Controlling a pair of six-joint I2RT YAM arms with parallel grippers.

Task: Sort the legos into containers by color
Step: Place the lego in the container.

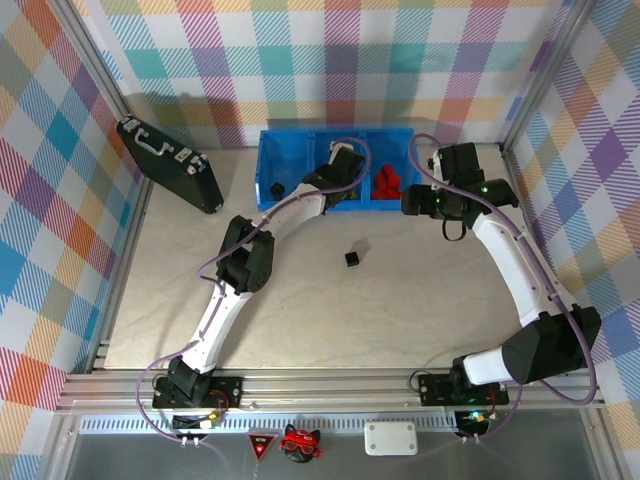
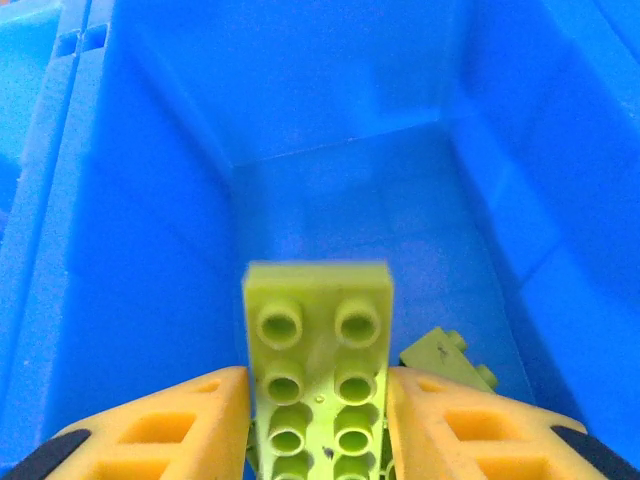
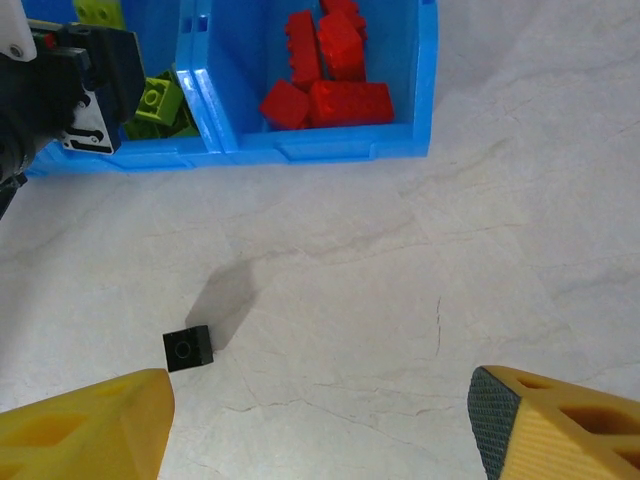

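**Lime green brick gripped inside the middle compartment**

In the left wrist view a lime green lego (image 2: 318,310) is seen between the two yellow fingers (image 2: 160,430) of the left jaws. The left jaws are closed to the brick's width, with a pad against each flank. The brick's near end is cut off by the lower edge of the picture and its far edge is blurred. Blue walls are seen all round it, and a second green lego (image 2: 447,357) is half hidden behind one finger.

From above, the containers (image 1: 290,150) are seen at the far side of the bench (image 1: 420,310). The middle compartment is largely covered by the left arm's wrist. One black lego (image 1: 277,187) is seen in the left compartment, and red legos (image 1: 388,182) are piled in the right one, too overlapped to be counted.

The right jaws are spread wide over bare bench with nothing between them; their fingers (image 3: 90,425) are cut off by the lower edge. A lone black lego (image 3: 188,348) is seen on the bench, well apart from the containers. A black briefcase (image 1: 170,165) is seen to the left of the containers.
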